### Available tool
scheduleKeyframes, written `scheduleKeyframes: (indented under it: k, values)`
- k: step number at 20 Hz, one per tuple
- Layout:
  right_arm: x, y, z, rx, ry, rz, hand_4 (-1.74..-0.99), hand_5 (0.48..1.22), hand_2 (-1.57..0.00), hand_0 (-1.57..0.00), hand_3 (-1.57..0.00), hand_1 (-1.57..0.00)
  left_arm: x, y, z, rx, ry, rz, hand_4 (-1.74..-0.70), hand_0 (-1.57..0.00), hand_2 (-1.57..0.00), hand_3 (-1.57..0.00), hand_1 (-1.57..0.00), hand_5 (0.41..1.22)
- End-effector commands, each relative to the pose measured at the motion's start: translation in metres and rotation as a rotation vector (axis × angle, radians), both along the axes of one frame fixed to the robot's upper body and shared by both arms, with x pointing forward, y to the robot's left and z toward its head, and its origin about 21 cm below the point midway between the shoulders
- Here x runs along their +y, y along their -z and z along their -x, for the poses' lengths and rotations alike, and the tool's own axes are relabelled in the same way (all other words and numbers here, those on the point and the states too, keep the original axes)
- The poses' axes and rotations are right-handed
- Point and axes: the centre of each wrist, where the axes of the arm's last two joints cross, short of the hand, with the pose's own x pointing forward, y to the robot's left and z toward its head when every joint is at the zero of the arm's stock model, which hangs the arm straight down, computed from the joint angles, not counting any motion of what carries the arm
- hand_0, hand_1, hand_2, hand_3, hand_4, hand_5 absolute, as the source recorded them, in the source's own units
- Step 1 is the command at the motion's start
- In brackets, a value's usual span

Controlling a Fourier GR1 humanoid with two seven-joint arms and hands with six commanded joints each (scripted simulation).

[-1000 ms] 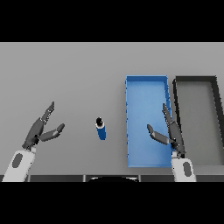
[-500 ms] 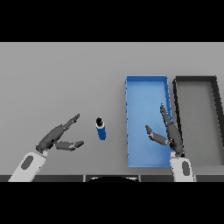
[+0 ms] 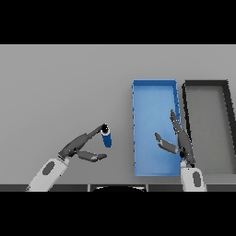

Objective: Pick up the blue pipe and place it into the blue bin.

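Observation:
The blue pipe point(image 3: 107, 138) is a short blue cylinder with a dark top, standing on the grey table left of the blue bin point(image 3: 154, 90). My left hand point(image 3: 79, 146) reaches in from the lower left, open, its fingertips touching the pipe's top and the thumb stretched out below it. My right hand point(image 3: 179, 140) hovers open over the bin's lower right part, fingers straight and pointing away from me.
A dark grey bin point(image 3: 206, 85) stands right beside the blue bin, at the table's right side. The grey table point(image 3: 60, 87) stretches to the left and back.
My left hand has swung right from the lower left until its fingertips meet the pipe. The right hand has stayed almost still over the bin. The pipe has not moved.

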Motion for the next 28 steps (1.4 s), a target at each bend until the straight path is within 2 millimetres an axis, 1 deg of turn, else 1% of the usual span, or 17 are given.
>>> scheduleKeyframes:
  k: [1,3,5,8,9,11,12,13,14,15,16,18,19,21,22,24,28]
  values:
    - [-0.001,0.0,0.0,-0.001,0.004,0.0,-1.276,0.613,0.0,0.0,0.0,0.0,-0.003,0.004,0.0,0.009,0.007,-0.002,-1.11,0.0,0.0,0.0,0.0,0.447]
    - [0.001,0.0,0.001,0.0,0.003,-0.005,-1.273,0.607,0.0,0.0,0.0,0.0,-0.016,0.01,-0.007,0.043,0.017,0.012,-1.12,0.0,0.0,0.0,0.0,0.45]
    - [-0.004,0.001,0.004,-0.005,0.003,-0.013,-1.274,0.603,0.0,0.0,0.0,0.0,-0.029,0.014,-0.013,0.041,0.024,0.01,-1.11,0.0,0.0,0.0,0.0,0.444]
    - [-0.004,0.003,0.003,0.009,0.011,0.0,-1.267,0.598,0.0,0.0,0.0,0.0,-0.035,0.023,-0.021,-0.002,0.028,0.014,-1.07,0.0,0.0,0.0,0.0,0.445]
    - [-0.007,0.002,0.004,0.001,0.005,0.003,-1.264,0.598,0.0,0.0,0.0,0.0,-0.041,0.024,-0.022,0.005,0.037,0.042,-1.08,0.0,0.0,0.0,0.0,0.459]
    - [-0.001,0.0,0.001,-0.007,0.001,-0.009,-1.267,0.6,0.0,0.0,0.0,0.0,-0.053,0.026,-0.026,0.011,0.05,0.101,-1.11,0.0,-0.02,-0.02,0.0,0.507]
    - [-0.002,0.002,0.002,0.001,0.006,-0.007,-1.266,0.601,0.0,0.0,0.0,0.0,-0.056,0.029,-0.026,0.018,0.037,0.131,-1.14,0.0,-0.11,-0.1,-0.03,0.55]
    - [-0.001,0.004,0.002,0.006,0.006,-0.006,-1.261,0.6,0.0,0.0,0.0,0.0,-0.056,0.029,-0.026,0.026,0.021,0.166,-1.21,-0.02,-0.29,-0.26,-0.16,0.607]
    - [0.0,0.004,0.003,-0.003,0.01,-0.007,-1.26,0.6,0.0,0.0,0.0,0.0,-0.06,0.03,-0.026,0.054,0.007,0.192,-1.25,-0.19,-0.48,-0.52,-0.35,0.73]
    - [-0.002,0.005,0.003,-0.001,0.013,0.001,-1.259,0.602,0.0,0.0,0.0,0.0,-0.064,0.03,-0.027,0.061,-0.01,0.213,-1.35,-0.44,-0.7,-0.72,-0.59,0.828]
    - [-0.005,0.003,0.002,-0.006,0.013,0.0,-1.259,0.605,0.0,0.0,0.0,0.0,-0.068,0.031,-0.025,0.055,-0.015,0.214,-1.42,-0.67,-0.87,-0.88,-0.79,0.906]
    - [0.001,0.001,0.0,-0.01,0.0,-0.008,-1.262,0.611,0.0,0.0,0.0,0.0,-0.07,0.035,-0.022,0.04,-0.018,0.252,-1.53,-0.99,-1.12,-1.1,-1.07,1.02]
    - [-0.002,0.003,0.002,-0.005,0.008,0.002,-1.259,0.614,0.0,0.0,0.0,0.0,-0.07,0.035,-0.021,0.032,-0.02,0.254,-1.57,-1.11,-1.21,-1.16,-1.17,1.06]
    - [-0.003,0.001,0.002,-0.005,0.007,-0.003,-1.258,0.615,0.0,0.0,0.0,0.0,-0.074,0.034,-0.017,-0.013,-0.015,0.234,-1.63,-1.28,-1.34,-1.27,-1.31,1.118]
    - [0.001,0.0,-0.001,-0.004,0.001,0.0,-1.255,0.616,0.0,0.0,0.0,0.0,-0.075,0.034,-0.018,-0.023,-0.013,0.228,-1.65,-1.33,-1.39,-1.31,-1.37,1.139]
    - [0.0,0.002,-0.001,-0.008,-0.005,0.005,-1.25,0.622,0.0,0.0,0.0,0.0,-0.079,0.032,-0.016,-0.044,-0.002,0.244,-1.68,-1.42,-1.45,-1.37,-1.44,1.168]
    - [0.0,0.001,-0.001,0.001,0.005,0.01,-1.249,0.629,0.0,0.0,0.0,0.0,-0.092,0.003,-0.015,-0.126,0.034,0.337,-1.71,-1.51,-1.52,-1.43,-1.52,1.199]
